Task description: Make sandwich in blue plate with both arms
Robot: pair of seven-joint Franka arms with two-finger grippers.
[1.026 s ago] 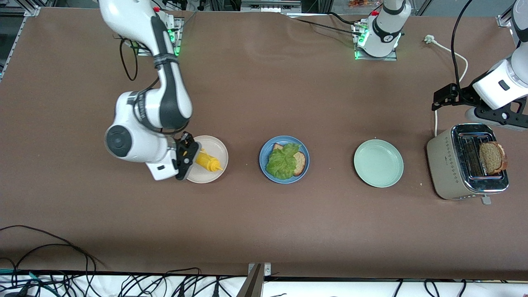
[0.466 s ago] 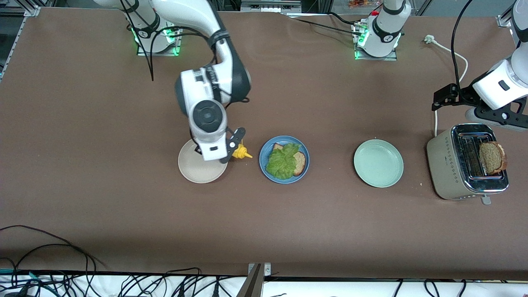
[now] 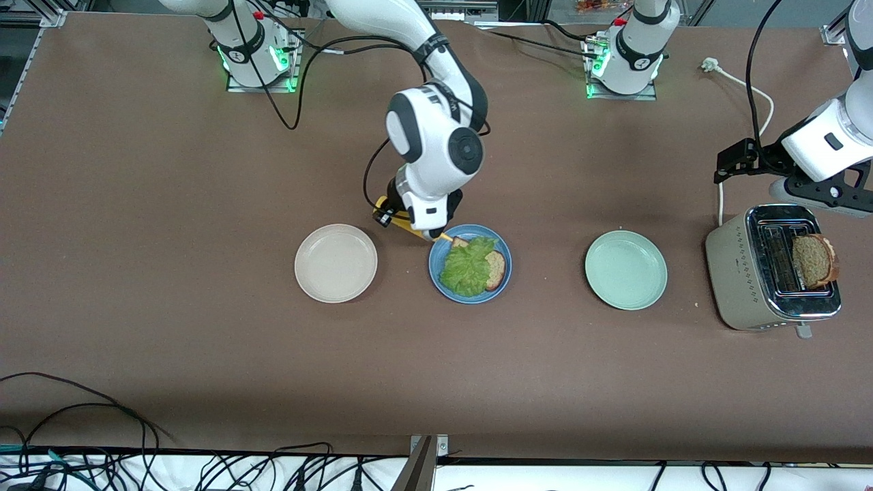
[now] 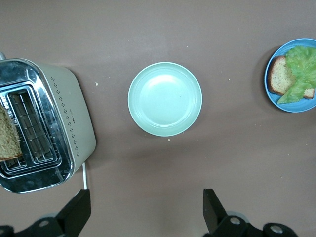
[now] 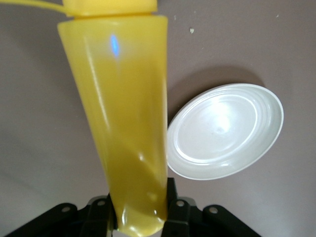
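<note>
- You have three plates: one blue plate (image 3: 436, 269), one beige plate (image 3: 335, 262), one mint-green plate (image 3: 625, 269)
- You can count two bread slices: one on the blue plate (image 3: 496, 268), one in the toaster (image 3: 813, 260)
- One lettuce leaf (image 3: 466, 267)
- One toaster (image 3: 743, 269)
- One yellow squeeze bottle (image 5: 126, 118)
- Two arms, each with one gripper: right gripper (image 5: 138, 210), left gripper (image 4: 145, 210)

A robotics lab: two white arms (image 3: 436, 129) are bolted by metal base plates (image 3: 259, 75) to a wide brown table (image 3: 170, 327), loose black cables (image 3: 82, 450) tangle along its edge, and aluminium framing (image 3: 423, 467) borders the bench
</note>
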